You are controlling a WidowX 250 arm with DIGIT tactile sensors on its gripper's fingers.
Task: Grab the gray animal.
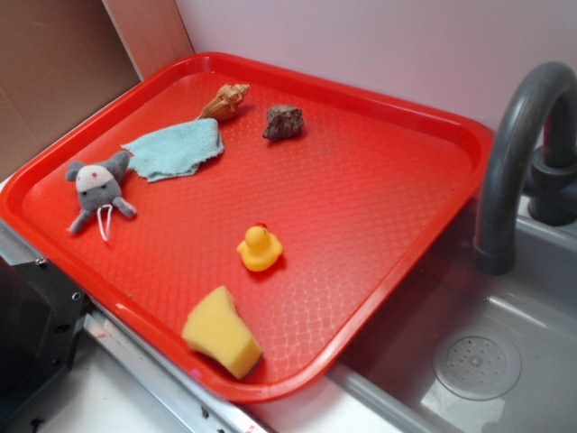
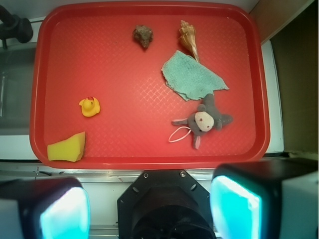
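Red plastic tray (image 1: 433, 126), one only, covers most of the counter beside the sink (image 1: 505, 361) and its gray faucet (image 1: 518, 135). Everything else lies on it, one of each: teal cloth (image 2: 192, 77) near the tray's right edge in the wrist view, yellow sponge (image 2: 66, 147) at the near-left corner, gray animal (image 2: 205, 119) close to the near-right corner, just below the cloth w/ its body touching or almost touching it, white string loop trailing toward the near edge. Then a shell (image 2: 188, 35) and a gray-brown rock (image 2: 143, 36) by the far edge, and a yellow duck (image 2: 89, 106) left of centre. Gripper (image 2: 149, 209) hangs back off the near edge, jaws spread wide, nothing between them.

Risks, as I judge it: closing too far up could pinch the cloth along w/ the plush; catching only a thin limb or the string could let it slip.
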